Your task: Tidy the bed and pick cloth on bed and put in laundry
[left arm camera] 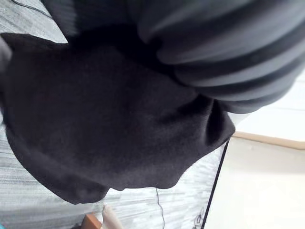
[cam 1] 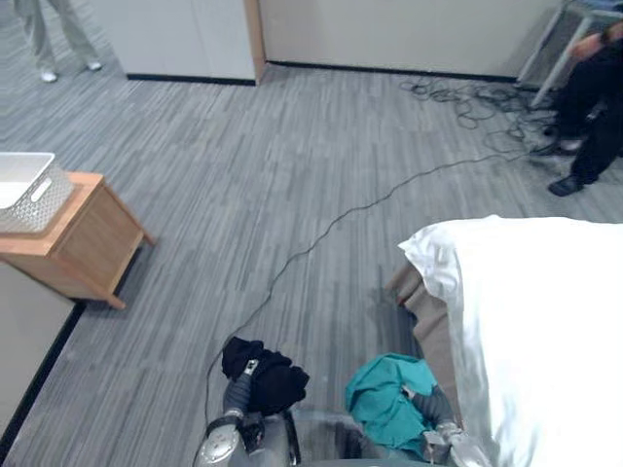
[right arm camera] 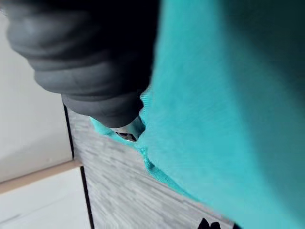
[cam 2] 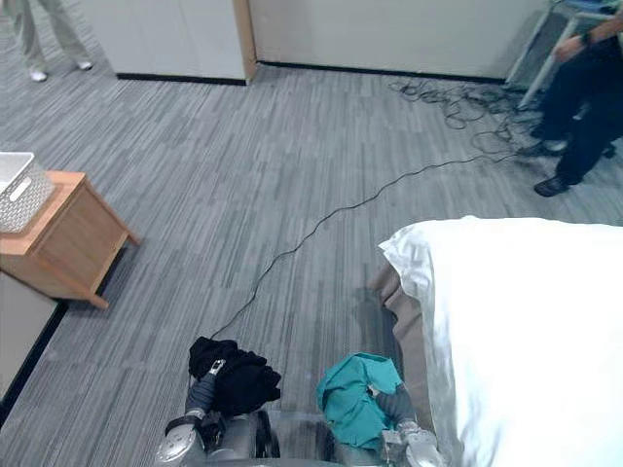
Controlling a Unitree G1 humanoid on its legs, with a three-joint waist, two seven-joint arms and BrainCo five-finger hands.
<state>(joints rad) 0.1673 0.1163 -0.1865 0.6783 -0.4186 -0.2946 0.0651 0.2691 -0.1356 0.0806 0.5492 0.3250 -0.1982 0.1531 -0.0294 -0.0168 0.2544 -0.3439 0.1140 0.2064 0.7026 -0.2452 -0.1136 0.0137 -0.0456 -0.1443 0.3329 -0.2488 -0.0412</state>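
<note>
A bunched black cloth [cam 1: 268, 375] sits in my left hand [cam 1: 238, 391], carried above the carpet at the bottom of the head views; it fills most of the left wrist view [left arm camera: 105, 124]. My right hand [cam 1: 428, 407] carries a teal cloth [cam 1: 384, 394], seen close in the right wrist view [right arm camera: 228, 105], right beside the bed's near corner. Both cloths are gripped in the hands. The bed [cam 1: 535, 321] has a white duvet and lies at the right. A white perforated laundry basket [cam 1: 29, 190] stands on a wooden nightstand [cam 1: 83, 238] at the left.
Grey carpet lies between the bed and the nightstand. One person stands at the far left [cam 1: 58, 34], another in dark clothes sits at the far right [cam 1: 594, 107]. A tangle of cables [cam 1: 467, 97] lies by the back wall. A white cabinet [cam 1: 185, 39] stands behind.
</note>
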